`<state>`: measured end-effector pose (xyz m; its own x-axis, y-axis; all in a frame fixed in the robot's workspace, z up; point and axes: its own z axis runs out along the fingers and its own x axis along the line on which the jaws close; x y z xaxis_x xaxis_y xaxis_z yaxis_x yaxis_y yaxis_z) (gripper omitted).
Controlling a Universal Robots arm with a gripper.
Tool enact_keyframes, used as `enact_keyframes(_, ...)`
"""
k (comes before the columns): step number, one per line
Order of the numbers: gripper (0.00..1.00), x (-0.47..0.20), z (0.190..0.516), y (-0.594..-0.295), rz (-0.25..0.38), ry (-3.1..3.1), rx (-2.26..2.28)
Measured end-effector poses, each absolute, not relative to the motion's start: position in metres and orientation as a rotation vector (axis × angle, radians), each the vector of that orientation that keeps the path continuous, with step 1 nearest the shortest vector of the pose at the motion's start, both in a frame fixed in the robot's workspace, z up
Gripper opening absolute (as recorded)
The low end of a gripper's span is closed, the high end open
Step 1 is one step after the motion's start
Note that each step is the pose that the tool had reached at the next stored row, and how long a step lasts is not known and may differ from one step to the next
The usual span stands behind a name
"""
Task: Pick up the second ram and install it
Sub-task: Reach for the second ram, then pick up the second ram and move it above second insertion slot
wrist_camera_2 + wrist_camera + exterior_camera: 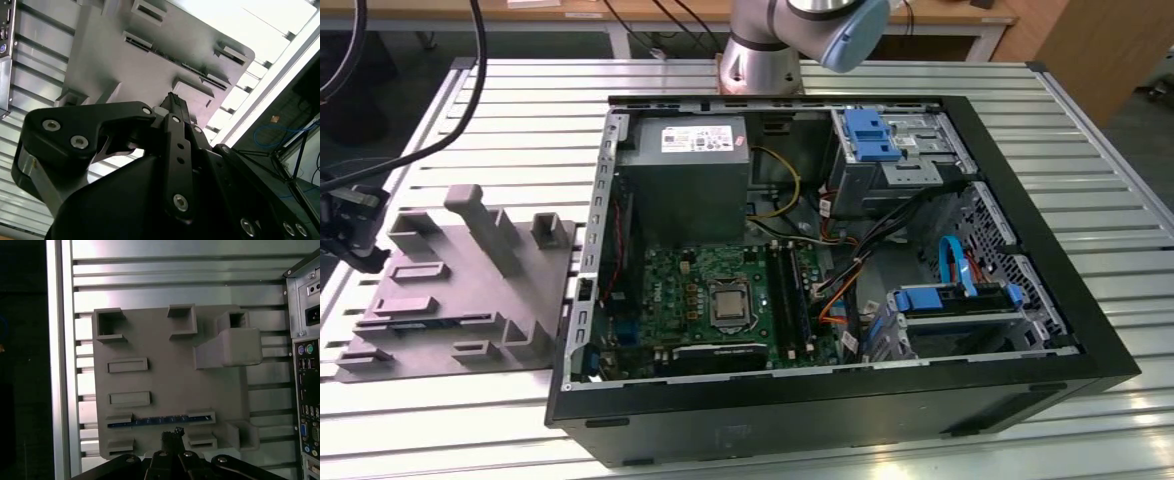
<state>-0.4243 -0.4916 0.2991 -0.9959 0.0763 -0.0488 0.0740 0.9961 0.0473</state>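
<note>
The second ram [159, 420] is a thin blue strip lying on edge in a slot of the grey moulded tray [165, 365]. It also shows as a dark strip [194, 67] in the second wrist view and as a bluish line [440, 322] near the tray's front in the exterior view. My gripper [172, 433] hovers over the tray, its fingertips pressed together with nothing between them, just short of the strip and apart from it. Seen in the exterior view, the gripper [360, 250] sits at the far left edge.
An open computer case [827, 400] lies to the exterior view's right of the tray [480, 290]. Inside are the motherboard [707, 300], long black slot rails [787, 290], a power supply [683, 180] and drive cages [894, 140]. Tall grey tray posts [230, 345] stand near the gripper.
</note>
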Motion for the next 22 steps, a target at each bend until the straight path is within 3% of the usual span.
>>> enact_keyframes(22, 0.11, -0.4243, 0.2971, -0.4916, 0.075, 3.092, -0.084)
